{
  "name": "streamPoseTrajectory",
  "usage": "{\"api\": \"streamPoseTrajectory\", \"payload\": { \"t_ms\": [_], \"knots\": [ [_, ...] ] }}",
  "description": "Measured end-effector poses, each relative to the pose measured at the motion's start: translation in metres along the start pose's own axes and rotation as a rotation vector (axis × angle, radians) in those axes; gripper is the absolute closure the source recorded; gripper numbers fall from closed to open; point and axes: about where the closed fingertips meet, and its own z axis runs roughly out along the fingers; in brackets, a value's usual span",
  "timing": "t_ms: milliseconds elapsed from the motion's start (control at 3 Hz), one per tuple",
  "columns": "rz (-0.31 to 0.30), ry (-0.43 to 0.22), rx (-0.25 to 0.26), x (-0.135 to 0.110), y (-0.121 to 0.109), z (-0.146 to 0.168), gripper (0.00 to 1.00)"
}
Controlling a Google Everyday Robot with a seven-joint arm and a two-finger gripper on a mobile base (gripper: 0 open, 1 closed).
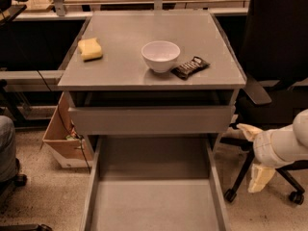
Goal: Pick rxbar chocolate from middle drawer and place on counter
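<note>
The rxbar chocolate (191, 67), a black wrapper with pale lettering, lies on the grey counter (144, 28) just right of the white bowl (160, 56). The middle drawer (154, 196) is pulled out low in the view, and its flat floor is bare. My gripper (253, 154) is at the right, beside the open drawer and below counter height. Its pale fingers (260, 177) are spread and hold nothing. It is well apart from the bar.
A yellow sponge (90, 48) lies on the counter's left side. The drawer above (151, 119) shows a plain grey front. A black office chair (279, 57) stands at the right behind my arm. A cardboard box (62, 138) sits on the floor at the left.
</note>
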Motion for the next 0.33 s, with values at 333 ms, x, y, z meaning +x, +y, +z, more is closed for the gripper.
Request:
{"api": "streamPoseTrajectory", "payload": {
  "t_ms": [333],
  "knots": [
    [0.015,-0.014,0.029,0.0135,-0.0195,-0.0026,0.0]
  ]
}}
